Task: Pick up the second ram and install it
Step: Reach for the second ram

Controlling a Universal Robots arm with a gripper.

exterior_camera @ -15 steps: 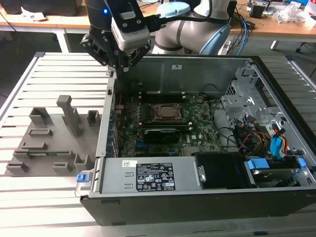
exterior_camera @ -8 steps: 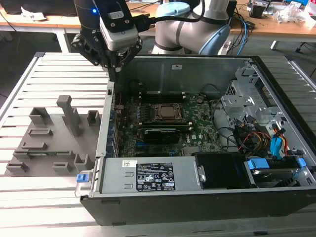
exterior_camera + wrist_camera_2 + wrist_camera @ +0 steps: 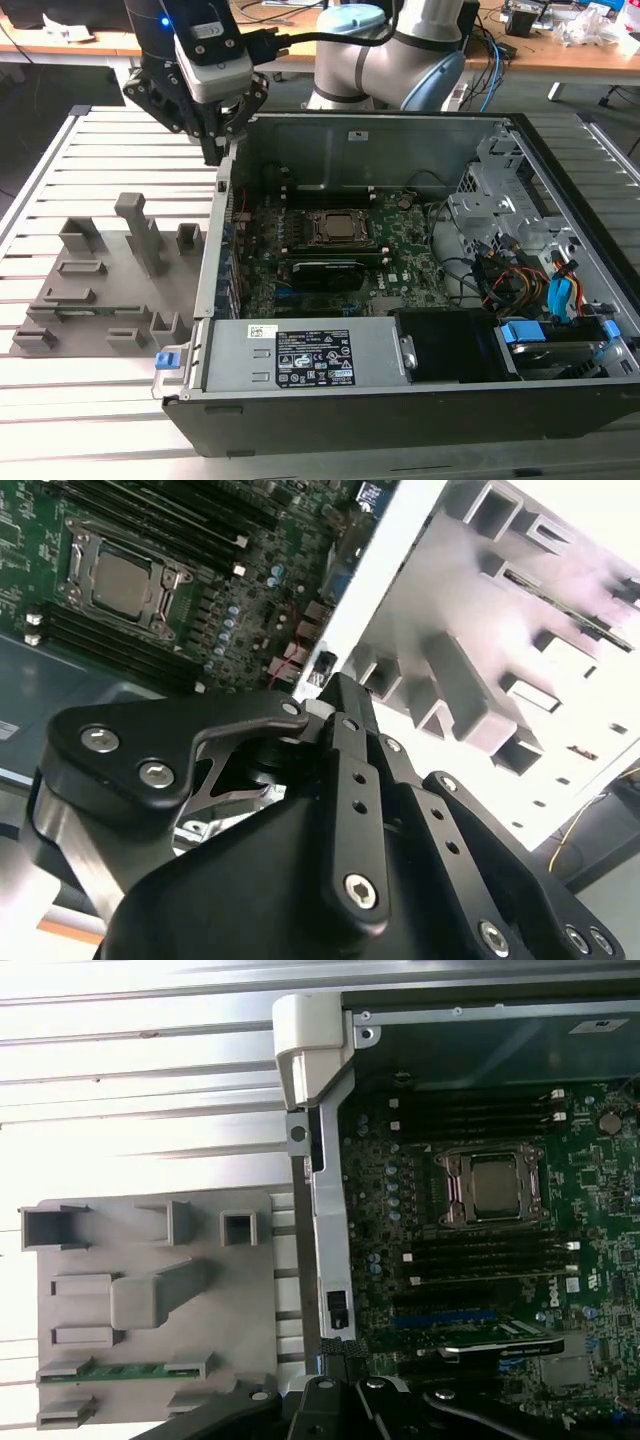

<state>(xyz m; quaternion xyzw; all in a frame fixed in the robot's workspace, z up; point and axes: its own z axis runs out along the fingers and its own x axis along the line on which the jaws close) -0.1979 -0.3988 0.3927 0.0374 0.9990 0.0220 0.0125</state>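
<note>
The second ram [image 3: 122, 1369] is a narrow green strip lying in a slot of the grey fixture [image 3: 150, 1260]; in the second wrist view the ram [image 3: 560, 605] shows edge-on between the fixture's blocks. My gripper [image 3: 214, 155] hangs over the back corner of the computer case's wall on the exterior view's left, between the fixture [image 3: 110, 290] and the motherboard [image 3: 400, 245]. The gripper looks shut with nothing between its fingers, and it also shows in both wrist views [image 3: 340, 688] [image 3: 340, 1352]. It is well apart from the ram.
The open case [image 3: 330, 360] holds a processor socket [image 3: 495, 1185] with dark memory slots on both sides, a dark card [image 3: 322, 272], cables and drive bays [image 3: 520, 260]. A tall grey block [image 3: 140, 230] stands on the fixture. The slatted metal table [image 3: 110, 150] lies around it.
</note>
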